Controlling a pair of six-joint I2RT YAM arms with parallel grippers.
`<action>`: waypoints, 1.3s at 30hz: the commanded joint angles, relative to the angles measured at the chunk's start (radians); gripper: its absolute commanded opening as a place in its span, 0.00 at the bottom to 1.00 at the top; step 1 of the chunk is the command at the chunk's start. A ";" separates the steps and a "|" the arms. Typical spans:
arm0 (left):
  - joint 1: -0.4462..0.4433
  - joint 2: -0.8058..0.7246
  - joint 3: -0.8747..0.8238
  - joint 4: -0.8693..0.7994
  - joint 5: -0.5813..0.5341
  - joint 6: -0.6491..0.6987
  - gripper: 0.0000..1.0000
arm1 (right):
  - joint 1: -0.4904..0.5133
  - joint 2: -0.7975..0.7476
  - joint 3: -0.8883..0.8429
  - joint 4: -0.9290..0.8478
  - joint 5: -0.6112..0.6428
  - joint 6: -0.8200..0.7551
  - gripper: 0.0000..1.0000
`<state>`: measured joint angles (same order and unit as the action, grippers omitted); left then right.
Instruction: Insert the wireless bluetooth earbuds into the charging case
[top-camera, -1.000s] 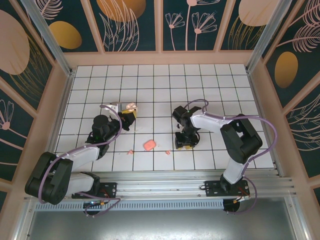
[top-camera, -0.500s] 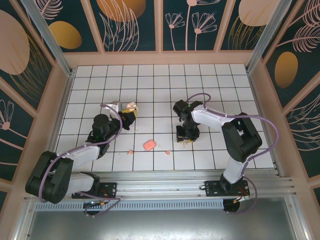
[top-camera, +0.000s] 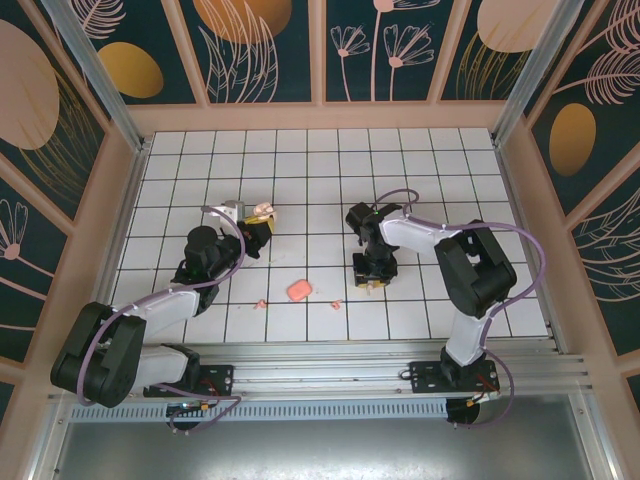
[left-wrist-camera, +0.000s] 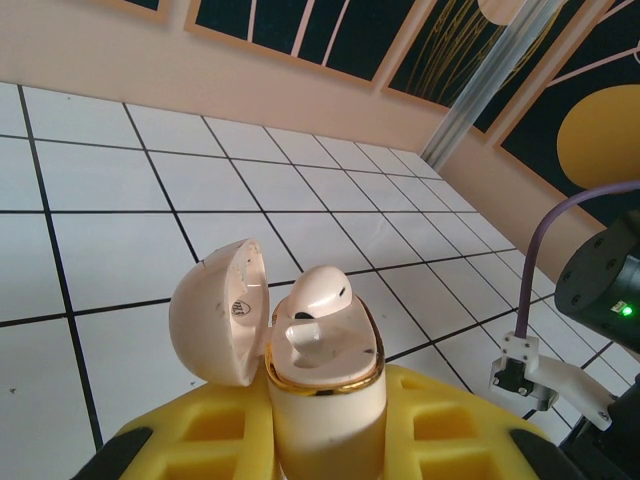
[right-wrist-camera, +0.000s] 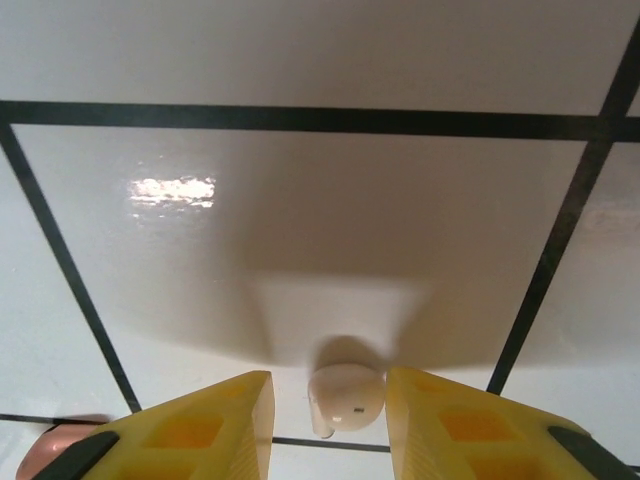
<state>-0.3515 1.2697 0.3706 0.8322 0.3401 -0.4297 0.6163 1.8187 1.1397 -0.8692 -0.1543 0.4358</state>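
My left gripper (left-wrist-camera: 325, 425) is shut on the cream charging case (left-wrist-camera: 322, 400), held upright between its yellow fingers (left-wrist-camera: 195, 440). The case lid (left-wrist-camera: 215, 320) hangs open to the left. One pale earbud (left-wrist-camera: 320, 292) sits in the case. From above, this gripper (top-camera: 256, 224) and the case (top-camera: 263, 211) are left of centre. My right gripper (right-wrist-camera: 330, 415) points down at the floor, its jaws either side of another earbud (right-wrist-camera: 346, 397). The right finger touches that earbud and a small gap shows on the left. Two more tiny pink earbuds (top-camera: 262, 302) (top-camera: 336, 303) lie on the tiles.
A small pink rounded case (top-camera: 298, 290) lies on the tiled floor (top-camera: 320, 180) between the two arms, near the front. A pink rounded shape (right-wrist-camera: 50, 450) shows at the bottom left corner of the right wrist view. Wooden walls (top-camera: 320, 115) enclose the floor.
My right gripper has shifted slightly over the floor and its jaws have narrowed around the earbud. The left gripper and the case have not moved.
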 joint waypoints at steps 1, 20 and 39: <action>0.007 -0.010 0.025 0.005 0.014 0.021 0.15 | -0.010 0.015 -0.018 0.008 0.018 0.003 0.35; 0.006 -0.020 0.011 0.020 0.033 0.023 0.15 | -0.012 -0.027 -0.067 0.073 0.030 0.025 0.26; 0.004 -0.080 -0.075 0.293 0.267 0.298 0.14 | 0.142 -0.400 -0.049 0.529 0.197 0.025 0.24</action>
<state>-0.3515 1.2171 0.2996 1.0737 0.5659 -0.2344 0.7303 1.4525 1.0561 -0.4492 -0.0364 0.4942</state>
